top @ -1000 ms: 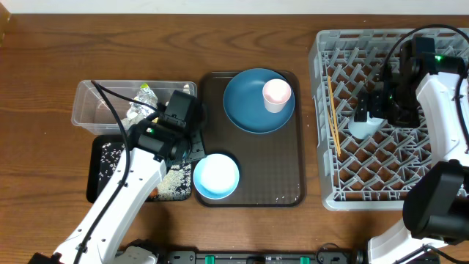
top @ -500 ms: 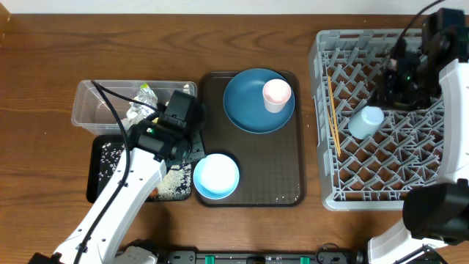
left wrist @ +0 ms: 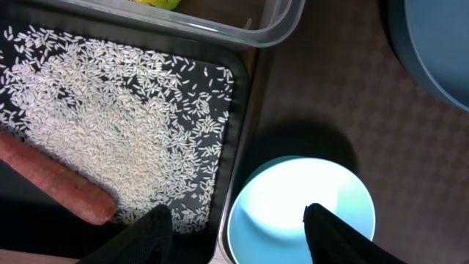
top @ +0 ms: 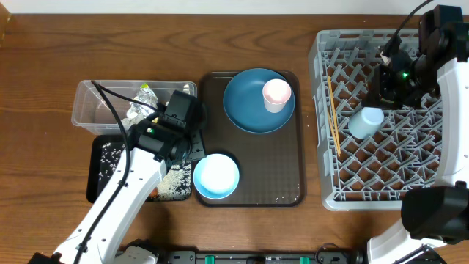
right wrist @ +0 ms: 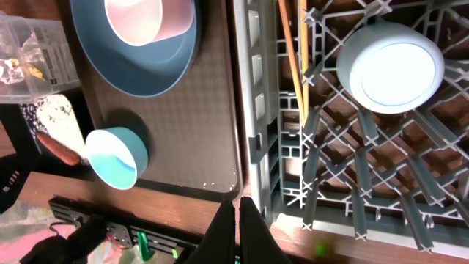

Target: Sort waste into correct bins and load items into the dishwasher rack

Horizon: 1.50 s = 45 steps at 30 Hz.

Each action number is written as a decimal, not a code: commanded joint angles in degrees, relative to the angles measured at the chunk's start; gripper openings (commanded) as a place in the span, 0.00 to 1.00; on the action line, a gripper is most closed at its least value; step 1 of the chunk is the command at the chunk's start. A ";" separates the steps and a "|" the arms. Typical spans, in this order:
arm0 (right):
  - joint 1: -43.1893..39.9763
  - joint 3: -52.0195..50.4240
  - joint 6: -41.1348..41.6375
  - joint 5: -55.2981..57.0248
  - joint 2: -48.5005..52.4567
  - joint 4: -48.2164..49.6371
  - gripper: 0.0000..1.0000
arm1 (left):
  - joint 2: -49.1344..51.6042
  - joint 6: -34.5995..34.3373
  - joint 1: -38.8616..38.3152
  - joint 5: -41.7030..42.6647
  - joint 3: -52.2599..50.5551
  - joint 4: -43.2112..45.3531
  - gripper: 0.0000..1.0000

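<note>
The light-grey dishwasher rack (top: 319,110) holds the light blue cup (top: 366,122), mouth down, and the wooden chopsticks (top: 334,117) along its left side. My right gripper (right wrist: 238,227) is shut on nothing, raised above the rack and apart from the cup (right wrist: 394,66). The pink cup (top: 277,94) stands on the dark blue plate (top: 253,106). My left gripper (left wrist: 234,213) is open over the edge between the black tray (left wrist: 238,139) and the pale blue bowl (left wrist: 300,205). Rice (left wrist: 124,110) and a sausage (left wrist: 51,180) lie in the black tray.
The plate and bowl (top: 216,176) rest on a dark brown serving tray (top: 271,169). The clear tub (top: 95,103) behind the black tray holds white tissue (top: 138,111) and a yellow-green wrapper (top: 146,93). My left arm covers part of both bins.
My right gripper let go of the light blue cup, lifted away up and to the right, and shut. The cup stays mouth down in the rack. The left arm has not moved.
</note>
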 commanded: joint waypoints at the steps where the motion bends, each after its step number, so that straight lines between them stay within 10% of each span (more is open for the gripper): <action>1: 1.44 1.03 1.36 -1.29 -0.46 -0.09 0.01 | 0.24 0.57 0.02 -1.38 -0.50 -0.24 0.60; 18: 11.41 1.01 13.03 -6.05 -0.46 -0.48 0.01 | 0.24 0.59 0.02 -1.38 -0.50 -0.24 0.60; 20: 13.25 1.01 12.98 -5.99 -0.46 -0.42 0.18 | 0.24 0.57 0.02 -1.38 -0.50 -0.24 0.60; 25: 17.79 1.01 12.98 -5.57 -0.46 0.74 0.99 | 0.24 0.57 0.02 -1.33 -0.50 -0.26 0.54; 33: 18.43 1.01 7.21 -3.58 -0.46 1.49 0.99 | 0.24 0.55 0.02 5.18 -0.50 0.00 0.52; 45: 13.90 1.03 6.73 -3.30 -0.83 0.98 0.99 | 1.44 -10.08 -2.69 19.71 -0.50 25.83 0.33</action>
